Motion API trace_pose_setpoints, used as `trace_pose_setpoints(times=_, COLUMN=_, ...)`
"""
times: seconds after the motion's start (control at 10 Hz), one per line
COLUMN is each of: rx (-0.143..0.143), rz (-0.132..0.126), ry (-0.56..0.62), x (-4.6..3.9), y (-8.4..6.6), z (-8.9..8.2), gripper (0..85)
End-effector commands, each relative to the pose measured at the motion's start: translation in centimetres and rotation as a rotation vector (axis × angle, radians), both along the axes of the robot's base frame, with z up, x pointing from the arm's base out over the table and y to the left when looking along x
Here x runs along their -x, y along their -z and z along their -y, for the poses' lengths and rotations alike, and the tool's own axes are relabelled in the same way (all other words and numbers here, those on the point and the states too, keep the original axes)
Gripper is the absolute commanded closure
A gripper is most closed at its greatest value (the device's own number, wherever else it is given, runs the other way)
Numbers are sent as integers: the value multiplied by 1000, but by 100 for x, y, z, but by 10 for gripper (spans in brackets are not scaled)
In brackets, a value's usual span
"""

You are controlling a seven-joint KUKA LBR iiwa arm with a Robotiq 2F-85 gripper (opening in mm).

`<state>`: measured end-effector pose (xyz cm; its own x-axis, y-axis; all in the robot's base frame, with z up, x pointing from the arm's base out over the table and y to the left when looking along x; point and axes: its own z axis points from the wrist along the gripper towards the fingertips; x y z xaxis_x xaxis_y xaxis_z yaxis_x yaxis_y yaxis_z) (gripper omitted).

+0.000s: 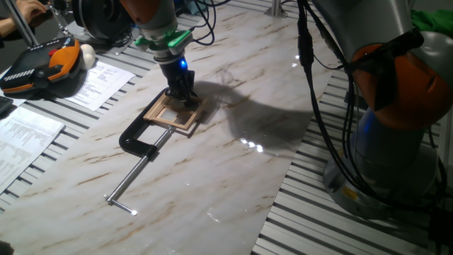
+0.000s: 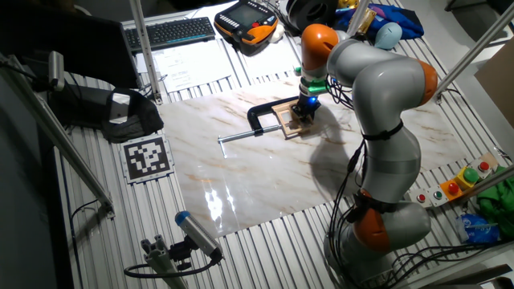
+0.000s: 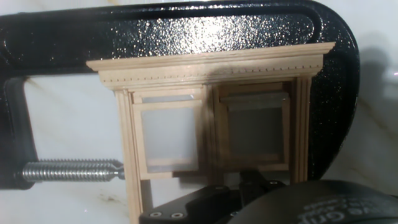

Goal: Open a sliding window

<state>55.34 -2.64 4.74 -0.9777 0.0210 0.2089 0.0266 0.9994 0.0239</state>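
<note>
Nearest the lens in the hand view, the dark body of the gripper [image 3: 249,190] fills the bottom edge, a black plate with small screws and a rounded housing, its tip meeting the lower rail of the sliding window [image 3: 208,115]. The fingers are closed. The window is a light-tan wooden frame with a dentil-trimmed cornice along the top, two side-by-side panes and fluted side posts; the left pane looks pale, the right one shadowed. A black C-clamp [image 3: 186,31] wraps around it: its textured back runs along the cornice and down the right post, and its threaded steel screw [image 3: 71,170] runs under the left post near the bottom. In one fixed view the window [image 1: 172,112] lies on top of the clamp on the marble-patterned tabletop [image 1: 233,184], left of centre, with the gripper [image 1: 181,92] standing upright on its far right part and a blue light glowing on the wrist. The clamp [image 1: 141,138] reaches toward the near left, its long rod ending in a crossbar. An orange and black teach pendant [image 1: 42,64] rests at the far left, on papers [image 1: 99,81].
</note>
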Motion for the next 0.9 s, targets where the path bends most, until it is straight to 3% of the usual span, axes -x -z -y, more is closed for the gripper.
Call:
trace_pose_setpoints(times=0.0, rx=1, rz=0, ry=-2, x=-5, y=3, z=-3, gripper=850)
trace_pose_setpoints(times=0.5, rx=3, rz=0, ry=-5, x=-15, y=0, z=-4, gripper=850)
trace_pose_setpoints(times=0.8, rx=9, rz=-14, ry=-7, x=17, y=-99, z=9, gripper=850)
